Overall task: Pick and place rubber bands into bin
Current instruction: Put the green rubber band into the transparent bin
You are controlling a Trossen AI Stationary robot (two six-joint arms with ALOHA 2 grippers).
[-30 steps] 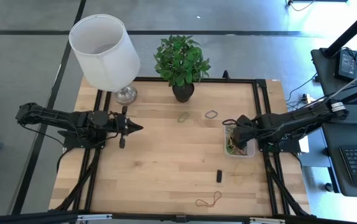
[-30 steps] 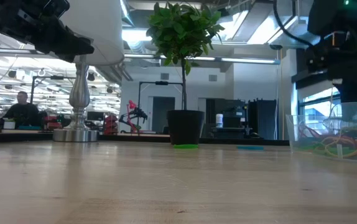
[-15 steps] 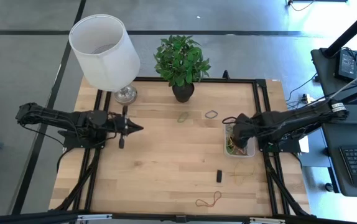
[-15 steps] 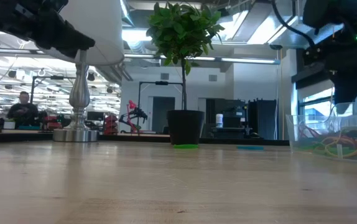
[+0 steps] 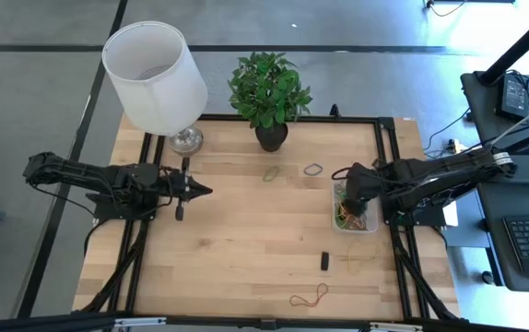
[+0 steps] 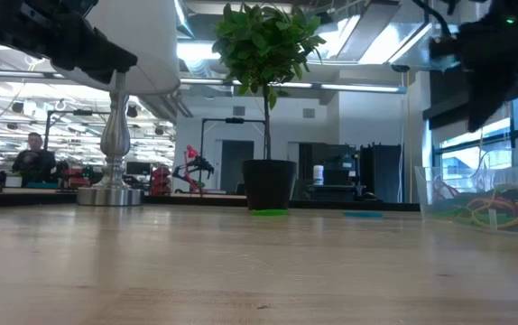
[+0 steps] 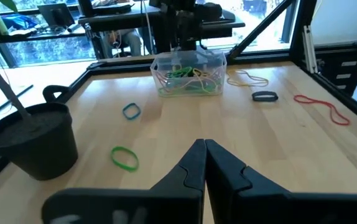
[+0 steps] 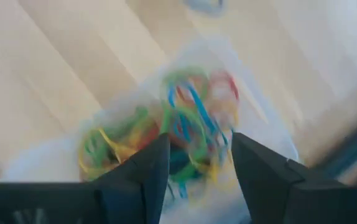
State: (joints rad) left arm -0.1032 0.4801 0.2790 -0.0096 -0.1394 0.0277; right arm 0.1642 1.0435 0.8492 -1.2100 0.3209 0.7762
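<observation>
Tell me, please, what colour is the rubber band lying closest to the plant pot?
Green: the rubber band beside the pot, clearest in the left wrist view.

bin (image 5: 354, 219): small clear plastic tray, upright, near the desk's right edge.
bands in bin (image 7: 188, 77): tangled heap of green, yellow, orange and red loops.
green band (image 5: 272, 172): flat on the desk, just before the plant pot.
blue band (image 5: 313, 169): flat, just right of the green one.
yellow band (image 5: 359, 257): flat, close beside the bin.
red band (image 5: 309, 296): flat near the desk's front edge.
</observation>
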